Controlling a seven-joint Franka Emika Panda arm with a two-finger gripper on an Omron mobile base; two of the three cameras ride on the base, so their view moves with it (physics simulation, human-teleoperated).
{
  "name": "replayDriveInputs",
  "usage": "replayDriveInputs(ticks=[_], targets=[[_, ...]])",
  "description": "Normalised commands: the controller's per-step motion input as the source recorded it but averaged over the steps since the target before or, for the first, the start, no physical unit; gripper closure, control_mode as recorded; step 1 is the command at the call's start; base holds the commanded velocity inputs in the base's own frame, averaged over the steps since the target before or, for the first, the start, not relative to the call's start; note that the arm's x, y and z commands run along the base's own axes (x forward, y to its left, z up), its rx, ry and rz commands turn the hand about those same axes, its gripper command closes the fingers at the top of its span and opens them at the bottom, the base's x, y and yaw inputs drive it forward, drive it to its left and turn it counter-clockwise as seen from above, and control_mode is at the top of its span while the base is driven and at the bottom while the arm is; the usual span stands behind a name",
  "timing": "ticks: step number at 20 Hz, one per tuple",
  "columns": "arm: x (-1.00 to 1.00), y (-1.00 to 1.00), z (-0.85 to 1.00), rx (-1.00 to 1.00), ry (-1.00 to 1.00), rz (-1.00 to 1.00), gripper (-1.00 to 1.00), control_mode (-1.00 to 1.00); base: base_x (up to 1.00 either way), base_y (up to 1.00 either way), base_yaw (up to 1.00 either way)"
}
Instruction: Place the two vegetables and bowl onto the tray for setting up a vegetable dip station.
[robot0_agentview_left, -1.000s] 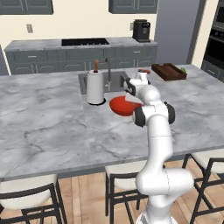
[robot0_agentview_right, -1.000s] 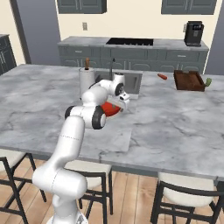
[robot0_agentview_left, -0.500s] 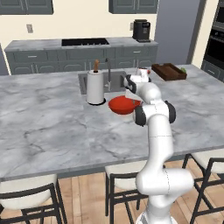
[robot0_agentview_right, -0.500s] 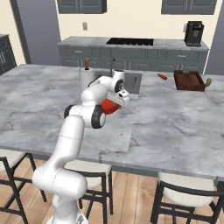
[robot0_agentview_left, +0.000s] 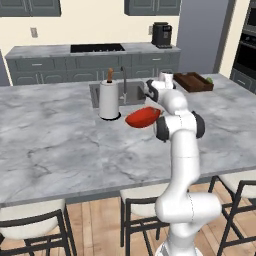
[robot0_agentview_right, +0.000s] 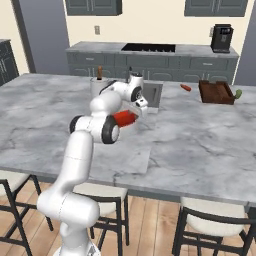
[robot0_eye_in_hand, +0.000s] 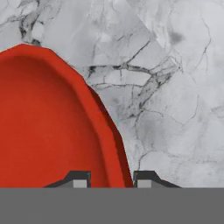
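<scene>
bowl, paper-towel roll just beside

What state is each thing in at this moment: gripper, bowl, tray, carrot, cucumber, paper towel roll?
gripper: shut on the bowl's rim, one finger inside, one outside.
bowl: held by the rim, tilted.
tray: on the counter, nothing visible inside.
carrot: lying on the counter, left of the tray.
cucumber: beside the tray's right end.
paper towel roll: upright by the sink.
</scene>
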Motion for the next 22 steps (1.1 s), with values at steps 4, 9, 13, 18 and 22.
replayDriveInputs(ticks=[4, 9, 13, 18, 22], targets=[[-0.29, -0.03, 0.18, 0.0, -0.2, -0.06, 1.0, -1.0, 0.0, 0.0, 0.0], [-0.3, 0.0, 0.16, 0.01, -0.27, -0.05, 1.0, -1.0, 0.0, 0.0, 0.0], [-0.29, 0.0, 0.17, 0.04, -0.23, -0.05, 1.0, -1.0, 0.0, 0.0, 0.0], [-0.25, 0.0, 0.2, 0.06, -0.08, -0.07, 1.0, -1.0, 0.0, 0.0, 0.0], [-0.25, 0.0, 0.27, 0.06, -0.01, -0.08, 1.0, -1.0, 0.0, 0.0, 0.0]])
